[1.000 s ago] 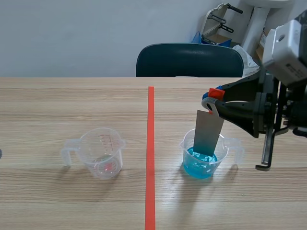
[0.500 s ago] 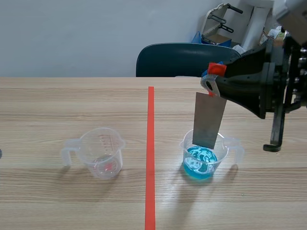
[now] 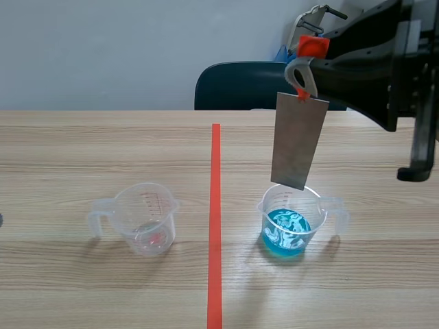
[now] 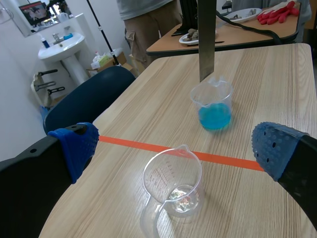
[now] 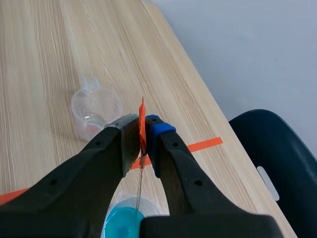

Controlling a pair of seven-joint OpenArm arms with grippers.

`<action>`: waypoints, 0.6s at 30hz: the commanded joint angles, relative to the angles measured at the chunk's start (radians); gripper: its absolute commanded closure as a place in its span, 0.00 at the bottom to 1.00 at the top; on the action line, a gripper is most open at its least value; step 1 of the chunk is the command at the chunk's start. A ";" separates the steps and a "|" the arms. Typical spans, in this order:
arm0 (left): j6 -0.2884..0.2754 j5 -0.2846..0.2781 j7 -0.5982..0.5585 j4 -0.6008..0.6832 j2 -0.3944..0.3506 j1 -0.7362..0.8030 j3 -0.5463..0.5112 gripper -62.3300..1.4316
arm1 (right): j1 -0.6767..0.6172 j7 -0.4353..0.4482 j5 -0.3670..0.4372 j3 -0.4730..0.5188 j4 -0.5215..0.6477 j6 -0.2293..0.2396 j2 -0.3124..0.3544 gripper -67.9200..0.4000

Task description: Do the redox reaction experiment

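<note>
Grey metal sheet (image 3: 298, 140) is hanging just above the cup of blue liquid (image 3: 288, 226), its orange tab (image 3: 312, 46) clamped in the right gripper (image 5: 141, 131); the left gripper (image 4: 173, 148) is gaping wide, well apart from that cup.

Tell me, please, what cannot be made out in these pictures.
- Right wrist view: the metal plate shows edge-on, its face unseen; the fingers hide most of the blue cup.
- Left wrist view: the plate's top is cut off by the edge.
- Clear cup: markings too small to read.
</note>
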 commanded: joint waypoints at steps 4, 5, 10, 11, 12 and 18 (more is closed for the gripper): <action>0.002 -0.010 -0.014 0.012 0.008 -0.006 -0.002 0.00 | 0.010 -0.050 0.074 0.035 0.037 0.006 0.010 0.98; 0.002 -0.010 -0.014 0.012 0.008 -0.006 -0.002 0.00 | 0.010 -0.061 0.084 0.040 0.042 0.006 0.010 0.98; 0.002 -0.010 -0.014 0.012 0.008 -0.006 -0.002 0.00 | 0.010 -0.120 0.146 0.068 0.054 0.006 0.010 0.98; 0.002 -0.010 -0.014 0.012 0.008 -0.006 -0.002 0.00 | 0.010 -0.128 0.158 0.074 0.054 0.006 0.010 0.98; 0.002 -0.010 -0.014 0.012 0.008 -0.006 -0.002 0.00 | 0.010 -0.135 0.170 0.079 0.054 0.006 0.010 0.98; 0.002 -0.010 -0.014 0.012 0.008 -0.006 -0.002 0.00 | 0.010 -0.139 0.179 0.094 0.054 0.006 0.010 0.98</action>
